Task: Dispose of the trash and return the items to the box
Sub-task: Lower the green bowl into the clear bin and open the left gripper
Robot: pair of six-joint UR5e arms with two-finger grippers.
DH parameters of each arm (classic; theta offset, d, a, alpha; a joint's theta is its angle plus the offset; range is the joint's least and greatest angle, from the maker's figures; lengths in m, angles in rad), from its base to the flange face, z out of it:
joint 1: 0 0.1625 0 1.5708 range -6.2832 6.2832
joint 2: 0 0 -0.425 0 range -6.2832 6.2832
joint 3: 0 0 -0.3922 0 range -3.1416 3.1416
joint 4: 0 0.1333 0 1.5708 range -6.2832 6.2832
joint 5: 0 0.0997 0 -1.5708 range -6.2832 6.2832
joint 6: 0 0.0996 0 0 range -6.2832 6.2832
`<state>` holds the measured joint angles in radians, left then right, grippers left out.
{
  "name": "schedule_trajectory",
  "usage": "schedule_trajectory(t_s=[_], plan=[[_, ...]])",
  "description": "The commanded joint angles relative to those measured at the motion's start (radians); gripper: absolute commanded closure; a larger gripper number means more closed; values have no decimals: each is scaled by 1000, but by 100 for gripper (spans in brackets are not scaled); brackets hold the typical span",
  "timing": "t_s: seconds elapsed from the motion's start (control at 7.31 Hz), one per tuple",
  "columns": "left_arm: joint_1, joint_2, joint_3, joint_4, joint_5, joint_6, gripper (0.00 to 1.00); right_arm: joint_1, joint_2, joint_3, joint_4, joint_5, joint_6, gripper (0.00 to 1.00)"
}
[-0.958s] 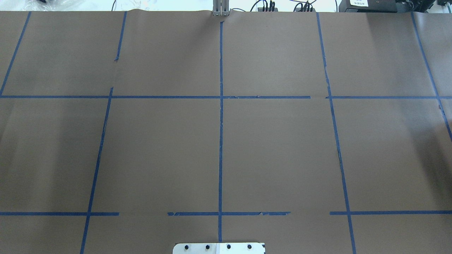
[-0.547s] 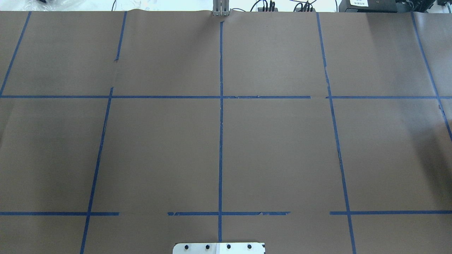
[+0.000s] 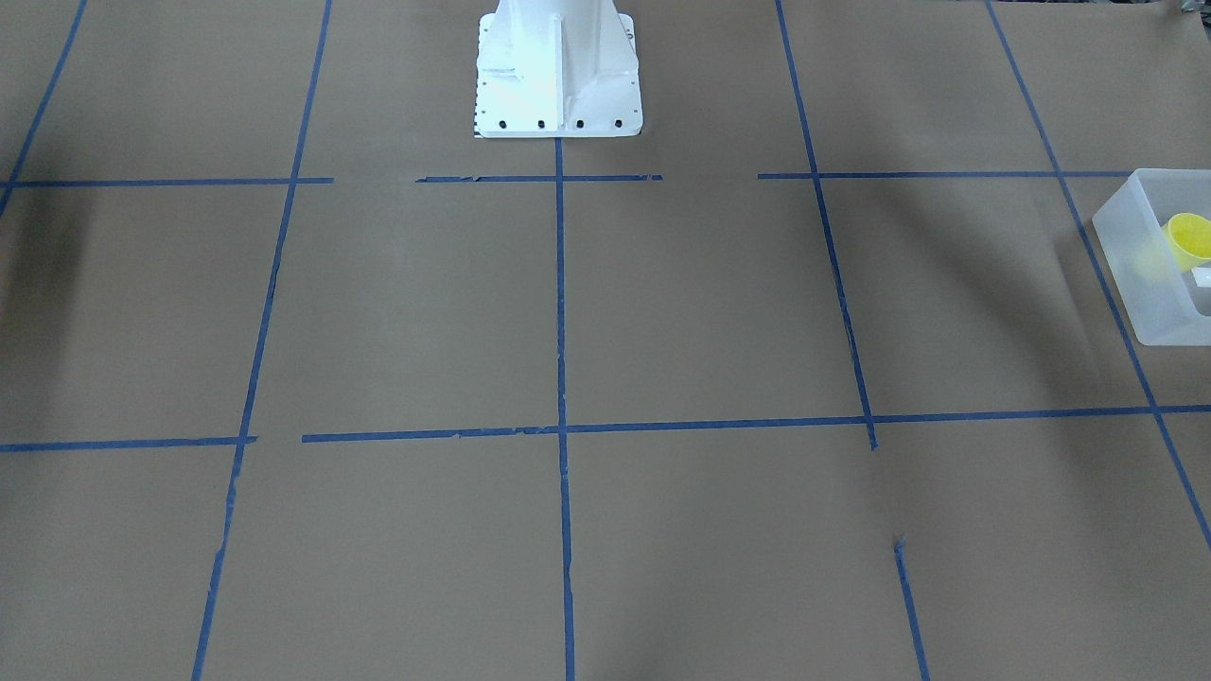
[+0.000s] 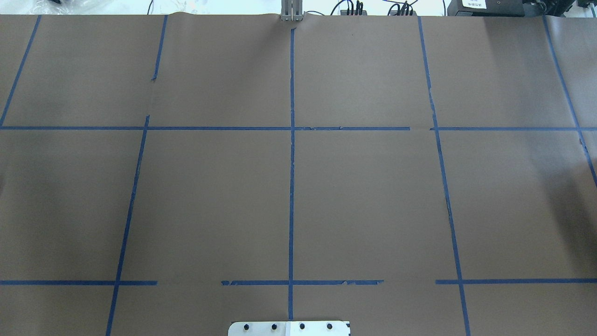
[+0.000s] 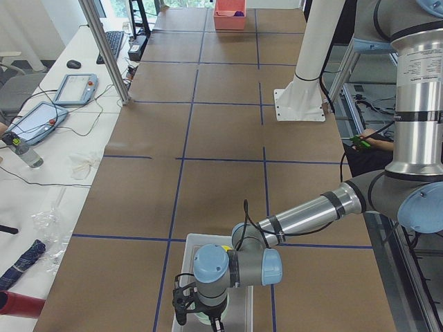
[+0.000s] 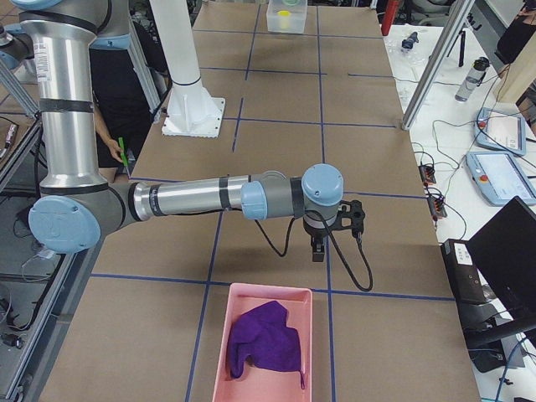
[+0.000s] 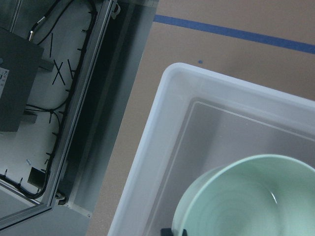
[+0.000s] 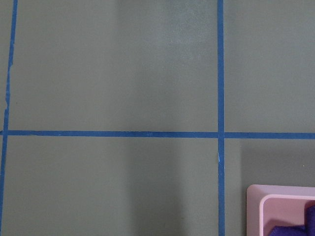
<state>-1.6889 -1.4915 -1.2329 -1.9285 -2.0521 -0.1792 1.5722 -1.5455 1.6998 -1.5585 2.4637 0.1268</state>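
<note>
box [image 3: 1126,255] sits at the left end of the bench [image 4: 373,196], close to that end's edge, and falls outside the overhead view. cup [image 3: 1190,238] is inside the box, tilted, leaning by the wall toward the middle of the bench. pale green bowl [image 7: 246,196] is also in the box, mouth up, near one corner; the left wrist view shows it filling much of the floor there.

left gripper [image 5: 199,315] hangs over the box, pointing straight down, right above the bowl. jaws: only a dark tip shows at the bottom edge of the wrist view, so cannot tell if they are gripping the bowl's rim, but they are nearly shut and starting to open. contact with the bowl: cannot tell.

right gripper [image 6: 318,249] hangs above bare bench near the right end, pointing down, just inboard of the tray [image 6: 268,300]. jaws: seen only from the side camera, state cannot be told. nothing shows beneath them but paper and tape [image 4: 291,186].

tray is pink, at the right end edge, with a crumpled purple cloth [image 6: 266,342] lying in it. one tray corner and a bit of cloth show at the bottom right of the right wrist view.
</note>
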Motion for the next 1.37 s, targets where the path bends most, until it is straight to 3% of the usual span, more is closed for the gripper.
schedule_trajectory(t_s=[0.0,0.27,0.68,0.82,1.09,1.23], plan=[[0,-1,-3,-6,6,-8,0,0,-1,4,0,0,1,0],[0,-15,-31,-4,0,-73,0,-3,1,4,0,-2,1,0],[0,-21,-294,5,-3,-285,0,-3,1,6,0,-3,1,0],[2,-20,-319,-10,-10,-287,0,-3,2,6,0,-3,1,0],[9,-35,-316,-158,-199,-286,0,-3,5,9,0,-3,1,0],[40,-36,-321,-162,-217,-287,0,-3,4,9,0,-6,-1,0]])
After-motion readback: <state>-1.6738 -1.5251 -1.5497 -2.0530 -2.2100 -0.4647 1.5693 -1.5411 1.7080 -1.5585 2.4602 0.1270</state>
